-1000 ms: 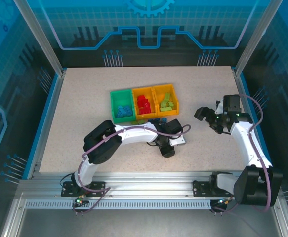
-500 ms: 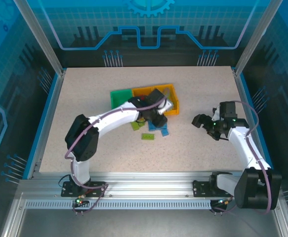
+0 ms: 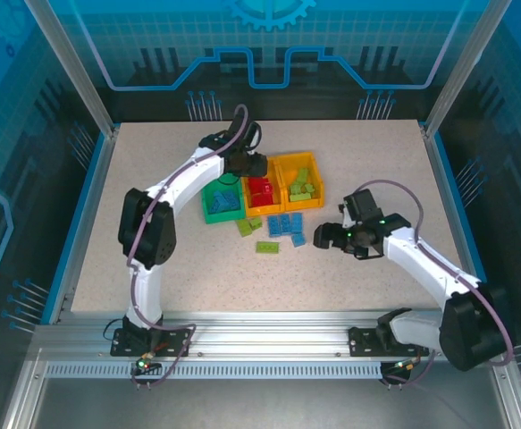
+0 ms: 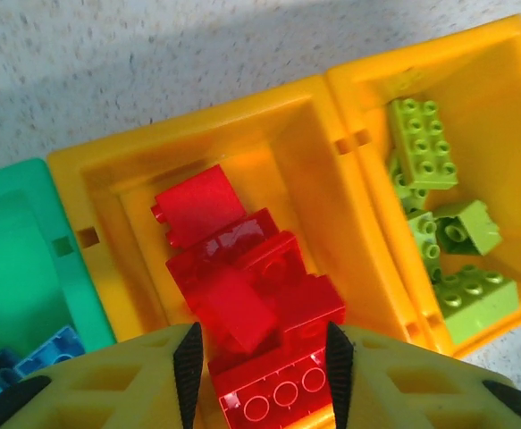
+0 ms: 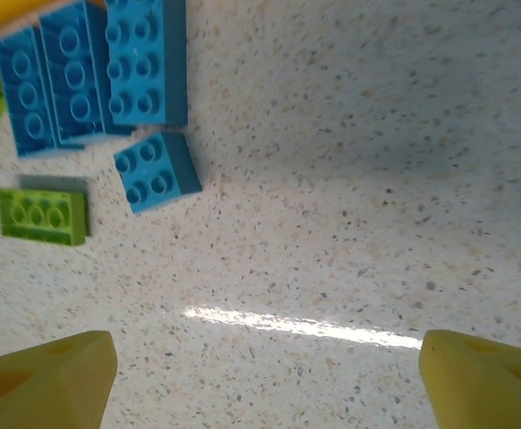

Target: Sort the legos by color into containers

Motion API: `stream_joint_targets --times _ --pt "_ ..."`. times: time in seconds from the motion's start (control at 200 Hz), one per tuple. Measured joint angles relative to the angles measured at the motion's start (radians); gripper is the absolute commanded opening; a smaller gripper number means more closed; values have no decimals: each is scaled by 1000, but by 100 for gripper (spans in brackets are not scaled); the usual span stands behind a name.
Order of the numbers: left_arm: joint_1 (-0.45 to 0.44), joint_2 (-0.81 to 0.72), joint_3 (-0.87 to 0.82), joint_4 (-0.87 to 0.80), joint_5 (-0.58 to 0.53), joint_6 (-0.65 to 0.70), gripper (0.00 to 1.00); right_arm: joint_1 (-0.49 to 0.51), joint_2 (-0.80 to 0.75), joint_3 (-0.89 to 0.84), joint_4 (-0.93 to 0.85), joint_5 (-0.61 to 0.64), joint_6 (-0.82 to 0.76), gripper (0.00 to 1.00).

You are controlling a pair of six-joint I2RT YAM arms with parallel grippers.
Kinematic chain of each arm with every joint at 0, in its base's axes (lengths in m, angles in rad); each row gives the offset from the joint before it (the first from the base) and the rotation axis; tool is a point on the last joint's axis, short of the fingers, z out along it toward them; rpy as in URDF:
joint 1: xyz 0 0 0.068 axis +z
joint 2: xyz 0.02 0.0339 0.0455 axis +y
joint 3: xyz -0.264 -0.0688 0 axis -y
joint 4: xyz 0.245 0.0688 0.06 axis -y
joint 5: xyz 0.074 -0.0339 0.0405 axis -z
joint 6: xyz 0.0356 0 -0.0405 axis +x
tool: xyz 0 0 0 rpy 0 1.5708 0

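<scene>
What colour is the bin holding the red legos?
Orange; the middle bin shows best in the left wrist view.

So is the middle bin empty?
No, not empty: the middle orange bin holds a pile of red bricks.

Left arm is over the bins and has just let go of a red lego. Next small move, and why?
Probably move the left gripper away from the bins. The brick is already free of the fingers, in or dropping into the middle orange bin, and the other red bricks are in that bin.
</scene>
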Motion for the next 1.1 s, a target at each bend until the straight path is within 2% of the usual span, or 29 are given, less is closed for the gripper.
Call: stream_joint_targets --times 0.19,0.27,0.33,0.38,0.43,0.47,0.685,0.86,1.1 --pt "0 64 36 -21 39 -66 43 98 119 71 5 85 -3 87" --pt "0 64 36 -18 54 -90 48 140 172 106 15 105 -5 86" --pt "0 61 30 -5 61 -108 62 171 213 136 21 121 -13 86" --pt "0 52 13 7 66 -125 81 192 250 162 24 133 -28 86" --pt "0 33 -18 18 71 -140 89 208 291 194 24 146 -43 84" --pt "0 10 -48 25 73 -148 98 215 322 217 24 153 -55 82" --pt "3 -211 -251 97 73 -219 99 224 465 298 21 184 -110 78" --pt "21 -420 -420 164 72 -268 99 237 525 322 13 196 -134 68" --pt "65 -576 -623 199 70 -299 99 258 591 362 8 213 -150 52"
